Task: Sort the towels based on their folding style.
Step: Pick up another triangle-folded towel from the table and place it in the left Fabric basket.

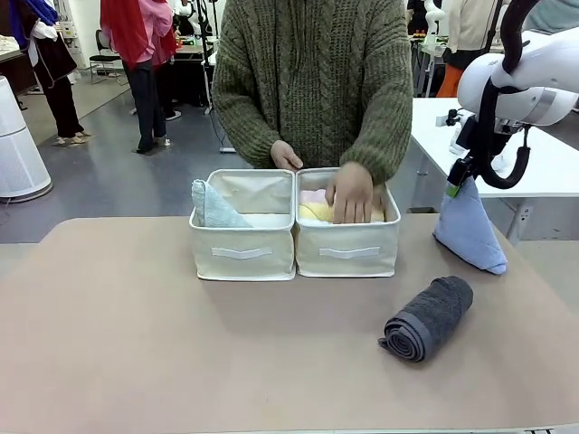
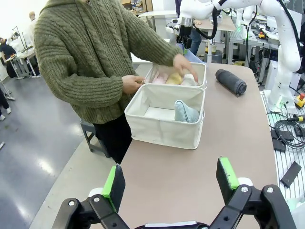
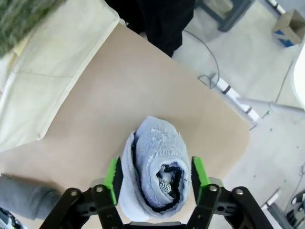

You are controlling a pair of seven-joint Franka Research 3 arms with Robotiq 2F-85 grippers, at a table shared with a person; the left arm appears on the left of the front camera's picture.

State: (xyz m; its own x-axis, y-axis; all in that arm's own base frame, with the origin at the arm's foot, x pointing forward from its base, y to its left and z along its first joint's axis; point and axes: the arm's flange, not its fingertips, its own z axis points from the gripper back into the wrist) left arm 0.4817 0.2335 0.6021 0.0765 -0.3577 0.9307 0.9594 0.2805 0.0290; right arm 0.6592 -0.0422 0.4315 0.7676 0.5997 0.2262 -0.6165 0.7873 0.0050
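Note:
A periwinkle-blue cone towel (image 1: 470, 231) stands tilted at the table's right edge. My right gripper (image 1: 460, 183) is at its tip. From the wrist, the green pads (image 3: 113, 174) press both sides of this cone (image 3: 155, 162). A dark grey roll (image 1: 430, 316) lies in front of it. The left bin (image 1: 242, 253) holds a pale teal cone (image 1: 213, 206). The right bin (image 1: 348, 251) holds yellow (image 1: 314, 212) and pink (image 1: 312, 195) rolls under the person's hand (image 1: 351, 193). My left gripper (image 2: 170, 179) hangs open above the table's left end, far from the bins.
The person stands at the far side with both hands at the right bin. Bare tan table spreads in front of the bins and to the left. The table's right edge and corner (image 3: 238, 138) lie just beyond the blue cone.

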